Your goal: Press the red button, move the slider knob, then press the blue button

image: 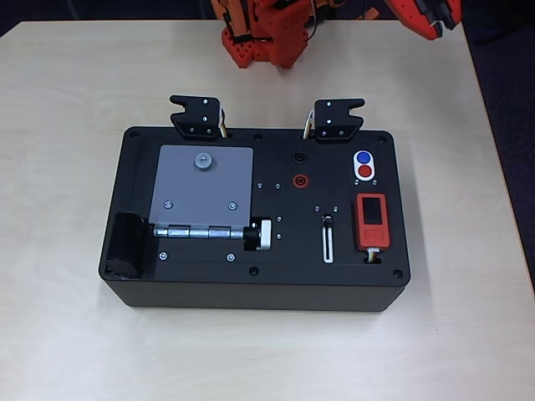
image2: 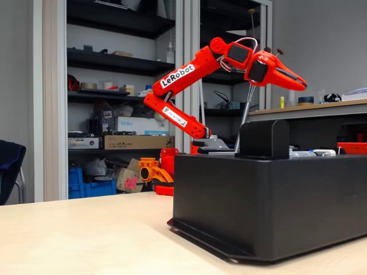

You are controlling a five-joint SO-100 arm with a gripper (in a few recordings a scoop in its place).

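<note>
**Arm raised above the task board, buttons and slider untouched**

Overhead view shows a black task board [image: 255, 288] lying on a pale wooden table [image: 58, 125]. Near its far right corner sits a white oval surround holding the blue button [image: 363, 157] on the far side and the red button [image: 364, 171] touching distance nearer. Just nearer than these lies a red rectangular device [image: 372, 220] with a black screen. Left of that device runs a narrow white-rimmed slot, with the slider knob [image: 328, 220] at the slot's far end. Further left stand a white-and-black cylindrical knob [image: 259, 235] and a grey hinged plate [image: 205, 185]. A red ring socket [image: 298, 179] sits between plate and buttons.

From the fixed view at table height, the orange arm [image2: 178, 74] is bent high above the board. Its gripper [image2: 295, 80] points right and slightly down, well clear of the board; its fingers appear closed together with nothing between them.
</note>
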